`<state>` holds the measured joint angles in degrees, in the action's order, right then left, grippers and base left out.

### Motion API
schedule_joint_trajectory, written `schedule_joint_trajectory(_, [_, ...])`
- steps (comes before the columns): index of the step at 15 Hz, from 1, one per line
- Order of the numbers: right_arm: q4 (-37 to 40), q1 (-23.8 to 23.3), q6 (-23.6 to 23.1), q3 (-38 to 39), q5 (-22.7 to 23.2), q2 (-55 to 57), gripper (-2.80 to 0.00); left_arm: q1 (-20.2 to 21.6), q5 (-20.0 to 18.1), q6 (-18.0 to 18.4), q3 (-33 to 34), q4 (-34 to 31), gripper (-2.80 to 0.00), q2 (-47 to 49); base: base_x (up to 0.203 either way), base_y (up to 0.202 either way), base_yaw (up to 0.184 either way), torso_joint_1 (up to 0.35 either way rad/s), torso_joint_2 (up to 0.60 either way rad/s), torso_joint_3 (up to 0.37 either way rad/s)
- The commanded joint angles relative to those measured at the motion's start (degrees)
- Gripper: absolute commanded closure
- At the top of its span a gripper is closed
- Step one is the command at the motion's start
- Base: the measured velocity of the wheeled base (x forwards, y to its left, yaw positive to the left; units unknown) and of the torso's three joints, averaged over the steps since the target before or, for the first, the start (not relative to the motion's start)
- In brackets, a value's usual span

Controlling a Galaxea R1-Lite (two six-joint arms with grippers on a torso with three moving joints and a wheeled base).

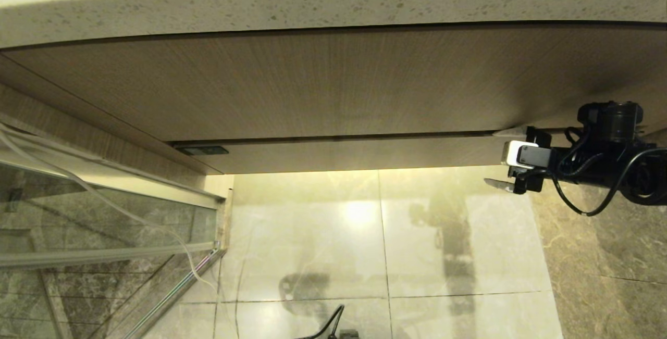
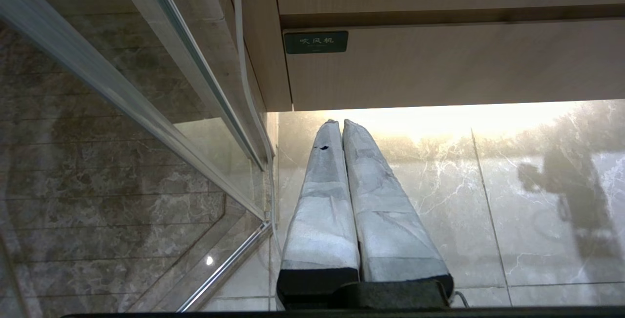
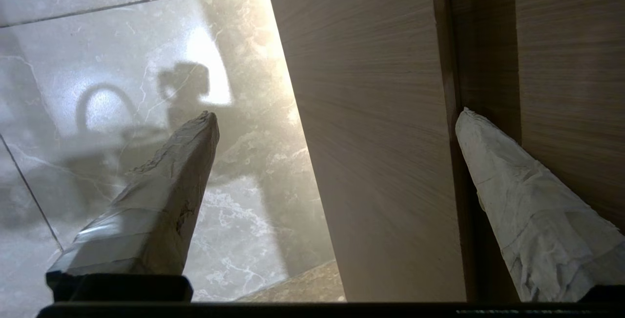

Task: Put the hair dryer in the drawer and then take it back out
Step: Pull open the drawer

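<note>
Where the glass partition (image 1: 104, 224) meets the marble floor (image 1: 365, 235) on the left, we see our left gripper (image 2: 337, 125) only in its wrist view, fingers pressed together, hanging above the floor just below a small green label (image 2: 316, 42) on the drawer (image 1: 354, 154). The drawer is shut, its narrow wood-grain front running long across the head view, under the taller panel (image 1: 312, 84) and the speckled countertop (image 1: 333, 0). At the right end, our right gripper (image 1: 504, 158) has its jaws spread wide, straddling the drawer front: one finger (image 3: 527, 210) in the seam above, the other (image 3: 161, 201) below. No hair dryer is visible to us.
</note>
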<state>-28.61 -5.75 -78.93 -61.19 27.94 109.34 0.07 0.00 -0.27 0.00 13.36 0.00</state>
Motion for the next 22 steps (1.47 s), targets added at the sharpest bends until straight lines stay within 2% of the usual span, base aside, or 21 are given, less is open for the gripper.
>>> schedule_joint_trajectory(1, [0.5,0.0,-0.7,0.5,0.1,-0.2,-2.80,0.0,0.0,0.0,2.3,0.1,0.00,0.0,0.000,0.000,0.000,0.000,0.00,0.000])
schedule_joint_trajectory(12, [0.7,0.6,0.0,4.2,0.8,-2.5,-2.80,0.0,0.0,0.0,2.3,0.1,0.00,0.0,0.000,0.000,0.000,0.000,0.00,0.000])
schedule_joint_trajectory(22, [0.0,3.6,2.1,4.0,0.6,-2.6,-2.80,0.0,0.0,0.0,2.3,0.1,0.00,0.0,0.000,0.000,0.000,0.000,0.00,0.000])
